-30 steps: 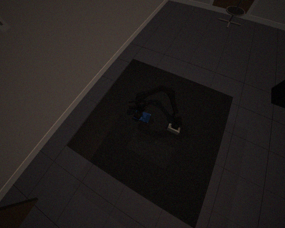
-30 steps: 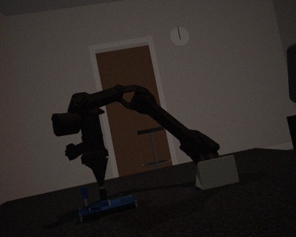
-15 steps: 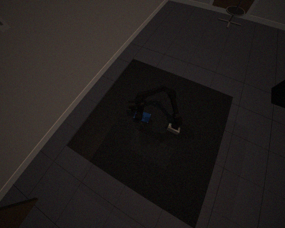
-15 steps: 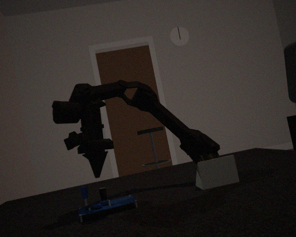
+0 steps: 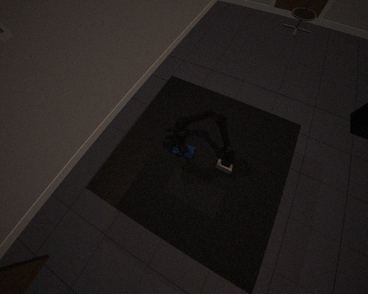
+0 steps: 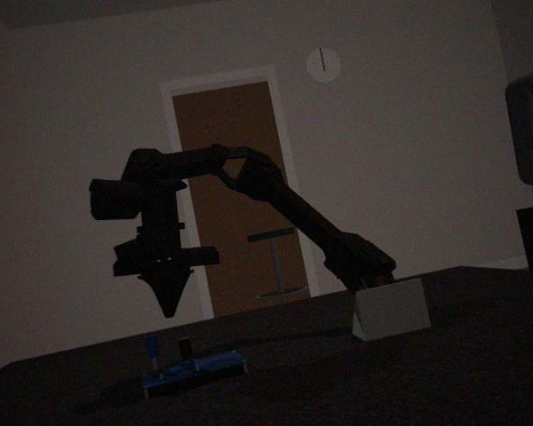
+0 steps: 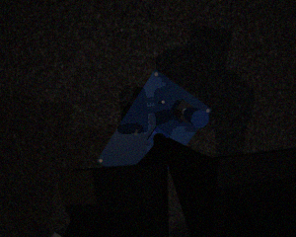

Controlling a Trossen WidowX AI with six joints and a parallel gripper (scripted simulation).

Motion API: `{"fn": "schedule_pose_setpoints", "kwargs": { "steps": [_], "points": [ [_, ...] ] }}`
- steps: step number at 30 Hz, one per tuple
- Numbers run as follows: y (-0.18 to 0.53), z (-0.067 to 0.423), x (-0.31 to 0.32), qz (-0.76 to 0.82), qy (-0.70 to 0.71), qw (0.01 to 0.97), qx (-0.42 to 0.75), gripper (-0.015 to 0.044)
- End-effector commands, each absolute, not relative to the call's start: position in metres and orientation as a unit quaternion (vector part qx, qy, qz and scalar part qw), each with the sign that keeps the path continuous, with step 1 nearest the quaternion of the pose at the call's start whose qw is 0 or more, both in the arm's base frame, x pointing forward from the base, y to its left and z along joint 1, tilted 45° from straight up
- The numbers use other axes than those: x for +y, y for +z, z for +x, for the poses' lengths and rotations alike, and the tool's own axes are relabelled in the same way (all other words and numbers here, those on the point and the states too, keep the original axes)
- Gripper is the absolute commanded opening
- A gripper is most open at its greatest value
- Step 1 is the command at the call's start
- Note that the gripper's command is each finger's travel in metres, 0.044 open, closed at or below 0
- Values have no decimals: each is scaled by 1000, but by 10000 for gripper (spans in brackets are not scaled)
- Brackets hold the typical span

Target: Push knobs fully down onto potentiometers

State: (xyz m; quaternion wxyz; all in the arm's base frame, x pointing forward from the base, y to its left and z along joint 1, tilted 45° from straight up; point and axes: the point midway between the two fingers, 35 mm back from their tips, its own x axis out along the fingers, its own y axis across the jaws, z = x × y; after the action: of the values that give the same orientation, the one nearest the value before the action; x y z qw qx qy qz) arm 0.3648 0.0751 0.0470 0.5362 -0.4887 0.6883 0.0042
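The circuit board (image 6: pixel 197 366) stands on the surface (image 6: pixel 395 380), left of the arm's base block (image 6: pixel 391 309). Two knobs (image 6: pixel 152 346) rise from its left end. The gripper (image 6: pixel 168 313) hangs above them, apart.

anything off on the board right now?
One thing: the blue knob stands high on its bare shaft at the left end of the board, while the dark knob beside it sits lower. The hand hangs shut above them, touching neither. Too dark to judge damage.
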Motion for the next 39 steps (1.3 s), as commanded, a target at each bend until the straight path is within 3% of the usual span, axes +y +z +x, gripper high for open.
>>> {"fn": "schedule_pose_setpoints", "kwargs": {
  "steps": [1,39],
  "points": [
    [50,369,75,-525,48,505,684,0],
    [65,387,75,-735,444,70,508,0]
  ]
}}
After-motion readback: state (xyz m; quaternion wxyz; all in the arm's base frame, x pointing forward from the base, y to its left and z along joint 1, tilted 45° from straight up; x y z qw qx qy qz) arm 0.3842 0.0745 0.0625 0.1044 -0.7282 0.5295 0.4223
